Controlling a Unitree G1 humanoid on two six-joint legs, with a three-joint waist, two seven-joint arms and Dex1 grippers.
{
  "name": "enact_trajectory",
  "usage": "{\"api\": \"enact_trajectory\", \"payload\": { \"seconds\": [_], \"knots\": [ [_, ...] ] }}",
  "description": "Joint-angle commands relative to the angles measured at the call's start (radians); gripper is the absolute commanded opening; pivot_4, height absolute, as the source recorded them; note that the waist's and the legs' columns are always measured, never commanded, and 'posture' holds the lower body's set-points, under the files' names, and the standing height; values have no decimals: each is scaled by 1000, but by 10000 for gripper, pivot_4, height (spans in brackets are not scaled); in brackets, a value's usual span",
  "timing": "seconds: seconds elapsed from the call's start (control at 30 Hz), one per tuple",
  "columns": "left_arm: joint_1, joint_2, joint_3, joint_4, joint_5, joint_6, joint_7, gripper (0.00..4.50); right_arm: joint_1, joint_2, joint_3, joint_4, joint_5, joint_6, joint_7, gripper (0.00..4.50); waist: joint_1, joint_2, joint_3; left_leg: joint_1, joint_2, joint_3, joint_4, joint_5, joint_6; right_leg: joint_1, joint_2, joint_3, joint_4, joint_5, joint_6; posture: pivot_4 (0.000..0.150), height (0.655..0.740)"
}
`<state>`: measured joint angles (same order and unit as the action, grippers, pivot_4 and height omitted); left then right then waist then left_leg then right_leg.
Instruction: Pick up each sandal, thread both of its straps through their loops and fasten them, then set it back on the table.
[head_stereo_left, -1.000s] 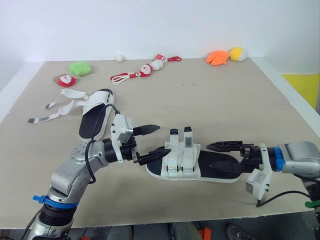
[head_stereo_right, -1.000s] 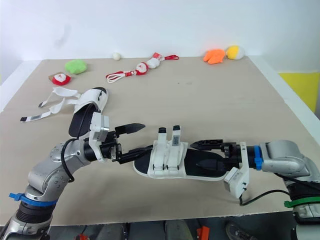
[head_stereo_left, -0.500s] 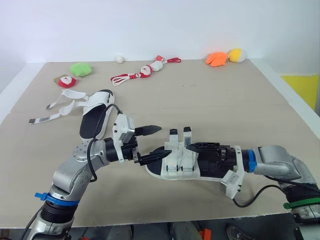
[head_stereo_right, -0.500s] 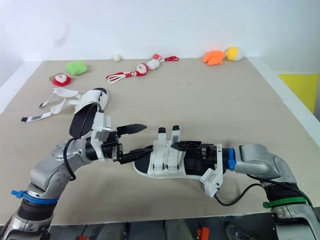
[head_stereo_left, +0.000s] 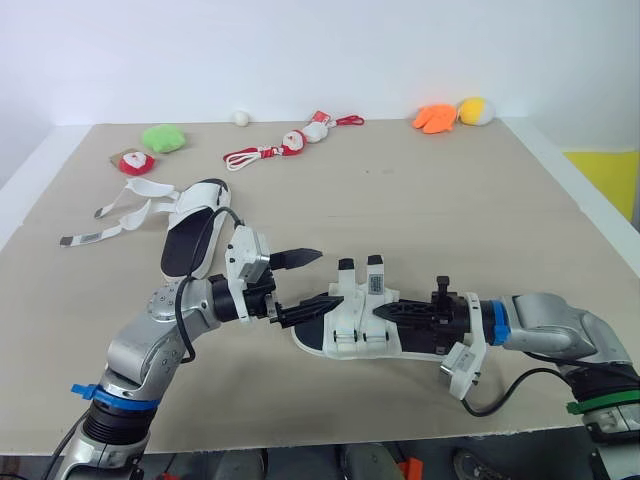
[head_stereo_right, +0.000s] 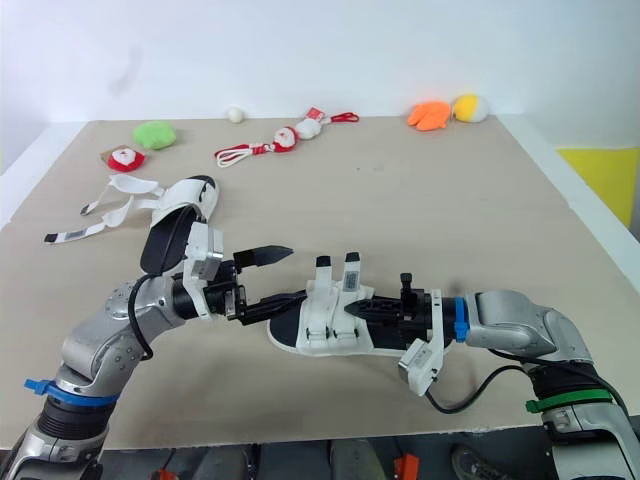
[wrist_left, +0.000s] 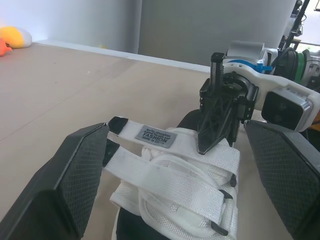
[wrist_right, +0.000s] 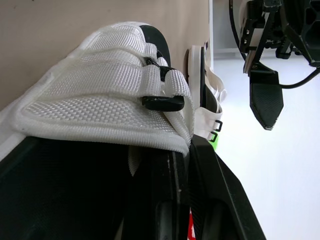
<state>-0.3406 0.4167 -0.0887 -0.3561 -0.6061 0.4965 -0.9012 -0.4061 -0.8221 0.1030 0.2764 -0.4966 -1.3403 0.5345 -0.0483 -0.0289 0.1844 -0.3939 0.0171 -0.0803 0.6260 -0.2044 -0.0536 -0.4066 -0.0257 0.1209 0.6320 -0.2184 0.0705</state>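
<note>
Sandal with a black footbed and white woven straps (head_stereo_left: 360, 322) lies at the front middle of the beige table (head_stereo_left: 450, 190), with both straps laid across its upper. The left gripper (head_stereo_left: 326, 278) stands wide open at the toe end and holds nothing. The right gripper (head_stereo_left: 392, 312) reaches in from the heel side, against the upper, and clamps it. To do this step well, I think each strap should be pressed flat before letting go. The second black-and-white sandal (head_stereo_left: 192, 235) lies at the rear left, its loose white straps (head_stereo_left: 120, 208) spread out.
</note>
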Motion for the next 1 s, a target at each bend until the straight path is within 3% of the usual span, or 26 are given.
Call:
{"api": "enact_trajectory", "payload": {
  "seconds": [0.03,0.23,0.33,0.53,0.73,1.0],
  "knots": [
    [-37,-11,17,3,-2,-30,7,45000,-31,-2,-71,-29,128,133,-70,737,0,0,0,0,0,0,0,0,0,0,0,0,0,0,0,1500,7400],
    [-71,-25,24,28,0,-46,23,45000,-160,27,-182,60,68,485,-155,737,-5,-1,14,-1,0,1,8,4,3,0,0,1,1,8,-1,1500,7400],
    [-84,-37,28,38,5,-51,34,45000,-229,20,-204,112,-6,691,-240,737,-6,1,19,-5,-5,6,10,19,11,-1,-1,9,1,14,-6,1500,7400],
    [-91,-50,28,49,8,-55,42,45000,-290,-6,-205,186,-58,968,-329,737,-14,-5,19,-10,-5,7,11,23,10,-1,-1,10,-1,13,-6,1500,7400],
    [-93,-54,31,51,11,-60,52,45000,-307,-18,-182,260,-58,1140,-343,737,-16,-4,19,-13,-6,7,-3,22,9,-8,-1,12,-1,16,3,1500,7400],
    [-87,-52,36,57,23,-77,72,45000,-336,-40,-132,431,-56,1296,-331,737,-22,-3,19,-15,-6,7,-10,21,10,-12,0,12,0,15,-1,1500,7400]
  ]
}}
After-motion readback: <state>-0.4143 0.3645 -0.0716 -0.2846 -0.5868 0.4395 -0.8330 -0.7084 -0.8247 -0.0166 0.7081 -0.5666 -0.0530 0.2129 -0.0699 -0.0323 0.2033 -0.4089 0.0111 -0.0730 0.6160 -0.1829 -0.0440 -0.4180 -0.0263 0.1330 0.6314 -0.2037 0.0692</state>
